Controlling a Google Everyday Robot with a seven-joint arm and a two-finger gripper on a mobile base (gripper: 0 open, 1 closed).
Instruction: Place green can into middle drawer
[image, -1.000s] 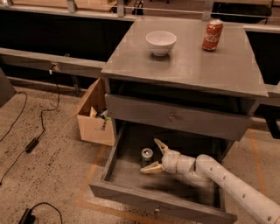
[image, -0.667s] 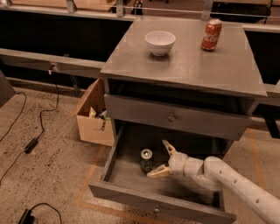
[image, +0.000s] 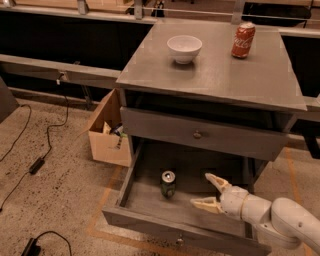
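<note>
Standing upright in the open middle drawer, the green can is free; the gripper hovers beside it, not touching, 2 fingers spread, holding nothing. I fear a sideways swing could tip the can. The upper drawer overhangs the gripper; 1 white bowl and 1 red can sit on top.
</note>
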